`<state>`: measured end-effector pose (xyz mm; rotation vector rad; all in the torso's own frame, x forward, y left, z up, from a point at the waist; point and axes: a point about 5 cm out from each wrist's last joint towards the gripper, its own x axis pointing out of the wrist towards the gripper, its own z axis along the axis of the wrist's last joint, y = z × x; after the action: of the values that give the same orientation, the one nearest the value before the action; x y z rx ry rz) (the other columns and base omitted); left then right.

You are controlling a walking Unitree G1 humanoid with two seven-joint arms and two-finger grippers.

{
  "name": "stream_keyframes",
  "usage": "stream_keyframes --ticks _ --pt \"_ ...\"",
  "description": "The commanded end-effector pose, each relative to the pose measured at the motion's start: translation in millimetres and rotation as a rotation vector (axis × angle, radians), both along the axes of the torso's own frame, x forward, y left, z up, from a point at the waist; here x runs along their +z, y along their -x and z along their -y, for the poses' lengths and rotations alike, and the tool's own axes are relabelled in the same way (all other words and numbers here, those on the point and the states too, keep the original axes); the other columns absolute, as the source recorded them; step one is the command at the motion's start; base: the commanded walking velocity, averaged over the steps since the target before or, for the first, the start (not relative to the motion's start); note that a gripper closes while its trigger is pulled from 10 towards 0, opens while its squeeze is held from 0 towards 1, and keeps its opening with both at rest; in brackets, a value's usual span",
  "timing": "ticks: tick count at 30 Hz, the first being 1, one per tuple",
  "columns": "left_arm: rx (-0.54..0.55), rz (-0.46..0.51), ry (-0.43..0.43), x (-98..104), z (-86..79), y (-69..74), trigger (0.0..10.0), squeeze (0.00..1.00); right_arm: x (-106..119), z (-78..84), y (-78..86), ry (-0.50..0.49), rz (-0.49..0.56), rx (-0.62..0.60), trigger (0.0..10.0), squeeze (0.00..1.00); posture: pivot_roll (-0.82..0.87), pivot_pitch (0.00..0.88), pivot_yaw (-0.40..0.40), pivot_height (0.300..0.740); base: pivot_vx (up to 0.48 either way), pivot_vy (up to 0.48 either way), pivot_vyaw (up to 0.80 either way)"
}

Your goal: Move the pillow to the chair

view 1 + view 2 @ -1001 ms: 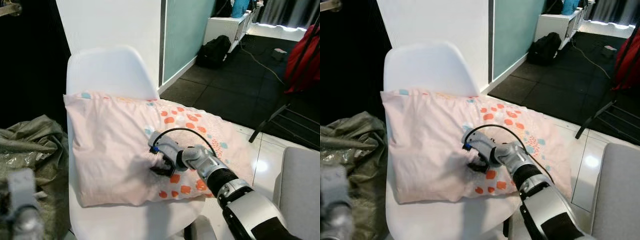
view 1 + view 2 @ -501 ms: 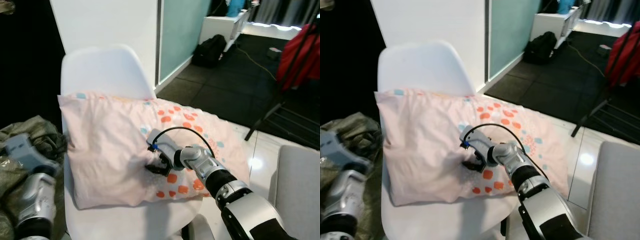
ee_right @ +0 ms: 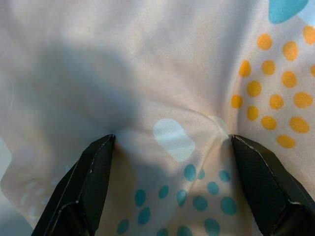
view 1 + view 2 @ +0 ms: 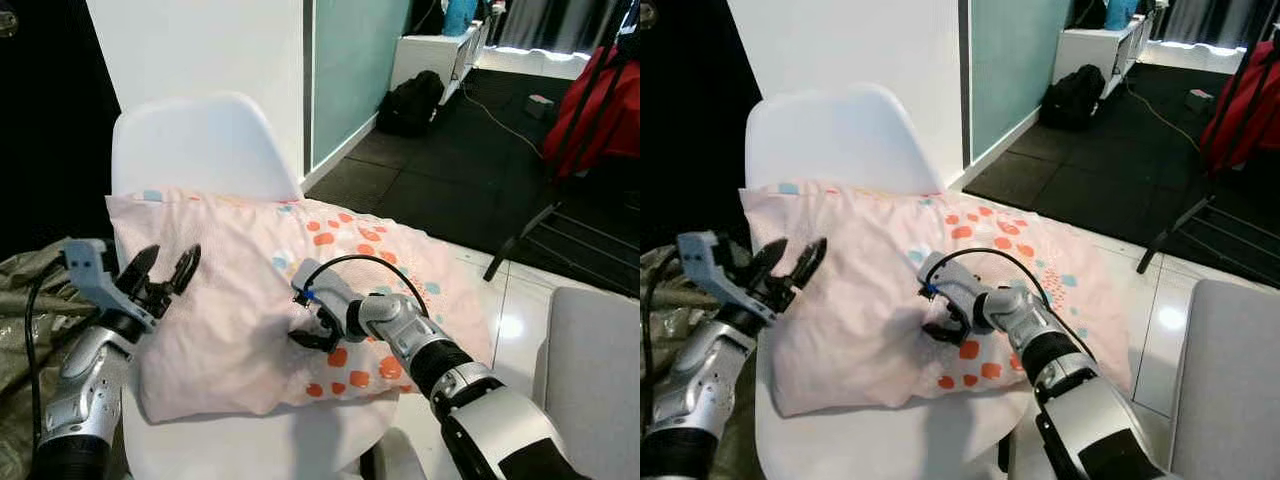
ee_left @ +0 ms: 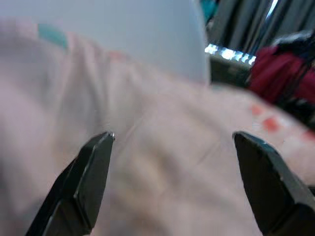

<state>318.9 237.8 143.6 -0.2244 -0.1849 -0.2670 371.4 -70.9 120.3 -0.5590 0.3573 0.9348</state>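
The pillow (image 4: 250,300) lies across the seat of the white chair (image 4: 200,140), one end overhanging toward the floor. The right claw (image 4: 312,333) presses into its middle, fingers spread wide, fabric dimpled between them but not pinched. The left claw (image 4: 165,275) hovers over the left end, also wide apart and holding nothing. Judged soft, light and floppy — the thin cover likely slides over the filling, so a corner or a gathered fold offers surer purchase than the flat middle
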Motion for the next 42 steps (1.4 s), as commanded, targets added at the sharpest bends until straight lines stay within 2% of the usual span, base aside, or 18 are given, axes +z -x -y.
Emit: stream_keyframes --ticks 1,2,4,6,7,8,11,14,15,17,19,23,24,26,28,29,32,42 --pt "0.042 -0.092 -0.045 -12 -3.5 -0.4 10.0 1.0 -2 -1.0 1.2 -0.038 -0.002 -0.014 10.0 0.0 -0.06 0.063 -0.02 0.453 0.0 0.0 0.0" --pt "0.042 -0.092 -0.045 -12 -3.5 -0.4 10.0 1.0 -2 -1.0 1.2 -0.038 -0.002 -0.014 10.0 0.0 -0.06 0.063 -0.02 0.453 0.0 0.0 0.0" --pt "0.092 -0.194 -0.09 -28 0.4 -3.3 10.0 1.0 -1 -1.6 1.1 -0.048 0.001 -0.013 10.0 0.0 -0.06 0.065 -0.02 0.453 0.0 0.0 0.0" --pt "0.092 -0.194 -0.09 -28 0.4 -3.3 10.0 1.0 -1 -1.6 1.1 -0.048 0.001 -0.013 10.0 0.0 -0.06 0.065 -0.02 0.453 0.0 0.0 0.0" --pt "0.094 -0.225 -0.086 -33 4.1 -4.4 10.0 1.0 0 -2.0 0.9 -0.054 0.003 -0.013 10.0 0.0 -0.06 0.065 -0.023 0.453 0.0 0.0 0.0" --pt "0.096 -0.248 -0.075 -36 7.3 -6.3 10.0 0.0 1 -2.4 0.5 -0.059 0.005 -0.012 10.0 0.0 -0.07 0.067 -0.023 0.453 0.0 0.0 0.0" --pt "0.095 -0.26 -0.046 -39 9.8 -8.3 10.0 0.0 2 -2.8 0.1 -0.063 0.007 -0.013 10.0 0.0 -0.07 0.067 -0.023 0.453 0.0 0.0 0.0" --pt "0.063 -0.284 0.116 -44 21.4 -17.2 10.0 0.0 6 -3.1 -1.3 -0.074 0.015 -0.015 10.0 0.0 -0.07 0.071 -0.025 0.453 0.0 0.0 0.0" --pt "0.063 -0.284 0.116 -44 21.4 -17.2 10.0 0.0 6 -3.1 -1.3 -0.074 0.015 -0.015 10.0 0.0 -0.07 0.071 -0.025 0.453 0.0 0.0 0.0" --pt "0.023 -0.312 0.226 -47 28.8 -22.6 10.0 0.0 7 -2.5 -2.2 -0.08 0.018 -0.022 10.0 0.0 -0.07 0.076 -0.026 0.453 0.0 0.0 0.0" --pt "0.009 -0.327 0.251 -47 33.5 -26.3 10.0 0.0 7 -1.7 -2.5 -0.08 0.019 -0.027 10.0 0.0 -0.08 0.077 -0.026 0.453 0.0 0.0 0.0" --pt "-0.014 -0.386 0.174 -52 49.7 -33.3 10.0 0.0 7 0.1 -2.6 -0.082 0.018 -0.034 10.0 0.0 -0.1 0.083 -0.023 0.453 0.0 0.0 0.0" --pt "-0.014 -0.386 0.174 -52 49.7 -33.3 10.0 0.0 7 0.1 -2.6 -0.082 0.018 -0.034 10.0 0.0 -0.1 0.083 -0.023 0.453 0.0 0.0 0.0" --pt "-0.005 -0.411 0.115 -55 56.2 -35.7 10.0 0.0 8 0.9 -2.8 -0.091 0.018 -0.035 10.0 0.0 -0.1 0.086 -0.023 0.453 0.0 0.0 0.0" --pt "-0.005 -0.411 0.115 -55 56.2 -35.7 10.0 0.0 8 0.9 -2.8 -0.091 0.018 -0.035 10.0 0.0 -0.1 0.086 -0.023 0.453 0.0 0.0 0.0" --pt "0.006 -0.425 0.059 -57 58.0 -36.6 0.0 0.0 8 1.4 -3.1 -0.094 0.019 -0.037 10.0 0.0 -0.1 0.088 -0.024 0.453 0.0 0.0 0.0" --pt "0.033 -0.447 0.006 -59 57.9 -38.6 0.0 0.0 11 1.9 -4.3 -0.102 0.024 -0.04 10.0 0.0 -0.11 0.089 -0.024 0.453 0.0 0.0 0.0" --pt "0.02 -0.444 0.003 -56 61.3 -42.0 0.0 0.0 15 1.7 -6.1 -0.12 0.033 -0.046 10.0 0.0 -0.1 0.085 -0.021 0.453 0.0 0.0 0.0"
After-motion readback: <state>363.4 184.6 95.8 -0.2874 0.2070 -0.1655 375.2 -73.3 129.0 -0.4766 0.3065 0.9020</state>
